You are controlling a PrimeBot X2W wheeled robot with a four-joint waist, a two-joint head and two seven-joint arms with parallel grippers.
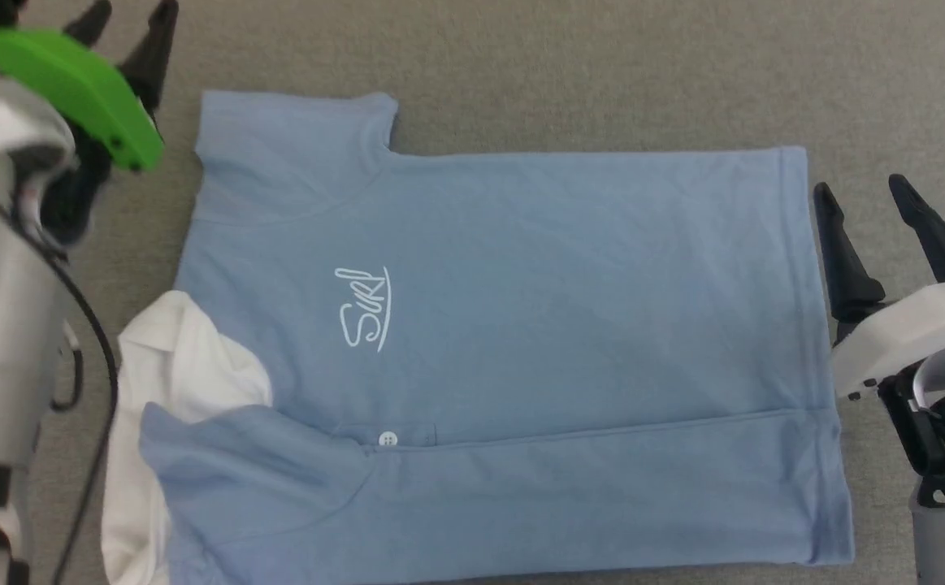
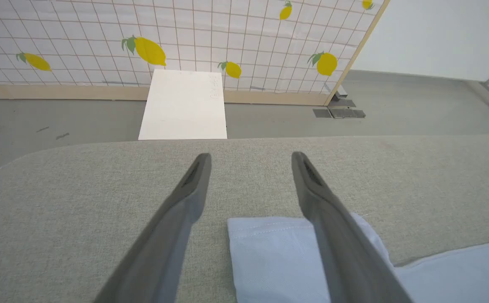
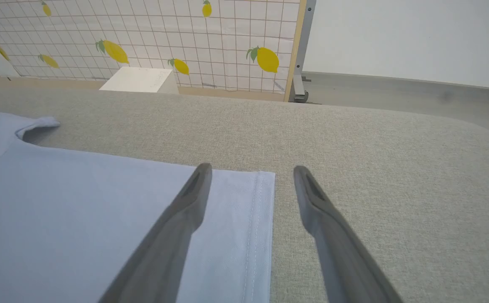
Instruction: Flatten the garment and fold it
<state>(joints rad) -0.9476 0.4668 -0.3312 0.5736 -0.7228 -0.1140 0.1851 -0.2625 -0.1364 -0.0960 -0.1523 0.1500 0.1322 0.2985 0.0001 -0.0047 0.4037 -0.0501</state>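
On the grey cloth-covered table [image 1: 570, 73], the shirt [image 1: 537, 325] lies spread out sideways, collar end toward the robot's left and hem toward its right.

- Shirt: light blue, short sleeves. The white collar [image 1: 184, 366] is bunched at the left end and spills past the blue cloth. The white cursive logo [image 1: 364, 309] is turned on its side. One white button [image 1: 388, 439] sits just below it.
- Far sleeve [image 1: 293, 138] lies flat, pointing away from the robot.
- A straight cloth edge runs from beside the button toward the hem [image 1: 805, 284]. The strip nearer the robot looks laid over the body there.
- Body mostly smooth, with faint creases mid-panel.

Left gripper [image 1: 135, 10]: released, jaws spread wide, grasping nothing. It sits off the shirt's far left corner, beyond the sleeve. A green cover [image 1: 74, 81] sits on that arm and a black cable [image 1: 90, 325] hangs down beside it. In its wrist view the left gripper [image 2: 251, 155] points over bare table, and one finger crosses above the sleeve end [image 2: 269, 252]. I cannot tell whether it touches.

Right gripper [image 1: 859, 185]: released, jaws apart, empty. It is just beside the hem at the far right corner. In its wrist view the right gripper [image 3: 252, 167] straddles the hem edge [image 3: 261, 231], one finger over blue cloth and the other over table.

Background: a gridded screen with lemon prints [image 2: 227, 42] and a white box [image 2: 183, 105] on the floor.
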